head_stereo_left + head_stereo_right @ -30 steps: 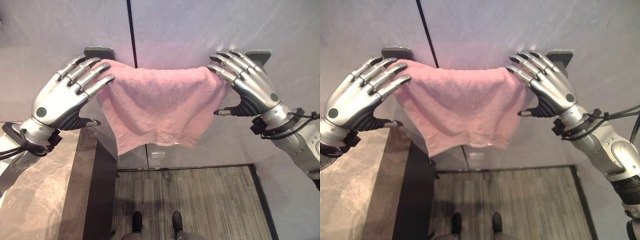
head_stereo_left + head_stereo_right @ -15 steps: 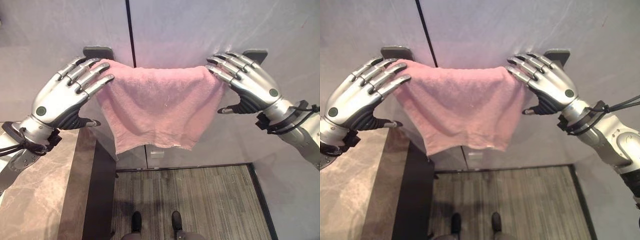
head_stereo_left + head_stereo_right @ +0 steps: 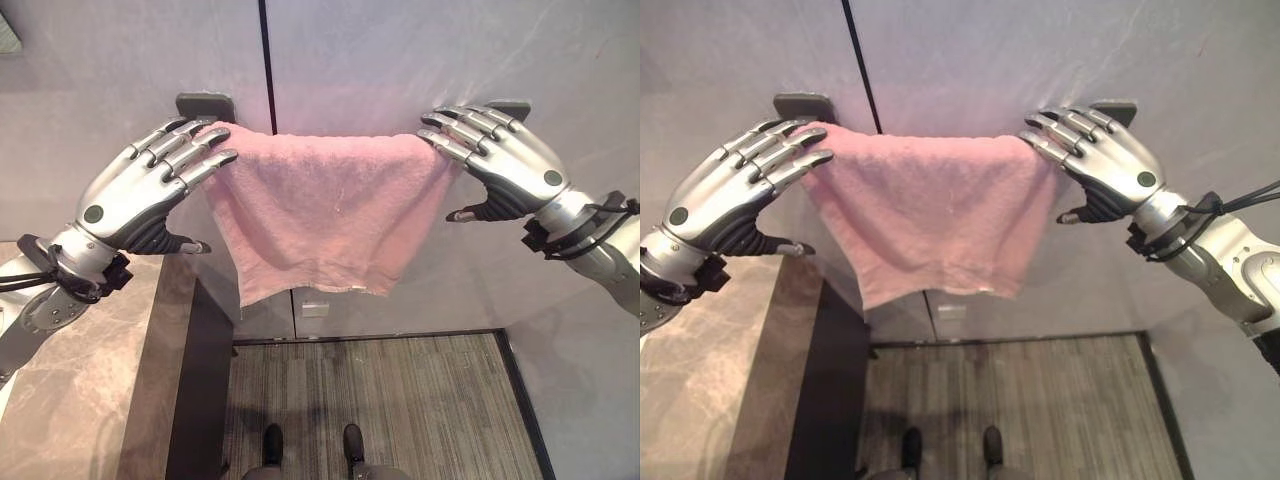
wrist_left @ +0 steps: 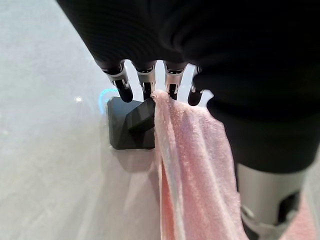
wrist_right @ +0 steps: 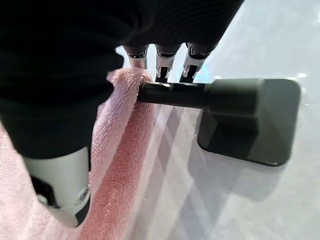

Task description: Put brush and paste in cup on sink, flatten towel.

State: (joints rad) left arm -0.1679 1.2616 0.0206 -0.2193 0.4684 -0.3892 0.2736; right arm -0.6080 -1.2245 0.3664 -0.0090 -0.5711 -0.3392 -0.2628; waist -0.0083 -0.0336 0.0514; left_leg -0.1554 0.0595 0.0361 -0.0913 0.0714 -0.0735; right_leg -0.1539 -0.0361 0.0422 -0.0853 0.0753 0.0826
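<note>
**Pink towel on wall rail, both hands at its ends**

Item 1. Pink terry-cloth towel (image 3: 325,210): draped over a dark round wall rail (image 5: 172,94), hanging against the pale grey wall panels (image 3: 400,50). Top edge runs level along the rail; lower hem slants, lower at the robot's left. A small white label shows at the hem.

Item 2. Left hand (image 3: 135,195): at the towel's left end, fingers extended nearly straight, dark tips resting on the top edge by the dark square rail bracket (image 4: 127,125). Thumb held apart below. Nothing clasped.

Item 3. Right hand (image 3: 510,165): at the towel's right end, fingers likewise straight, tips lying over the towel's edge and the rail beside the second dark bracket (image 5: 250,120). Thumb apart below, nothing clasped.

Item 4. Brown marble-patterned counter (image 3: 80,390): lower left, dark front edge, below the left hand.

Item 5. Grey wood-grain floor (image 3: 370,400): beneath the towel.
</note>
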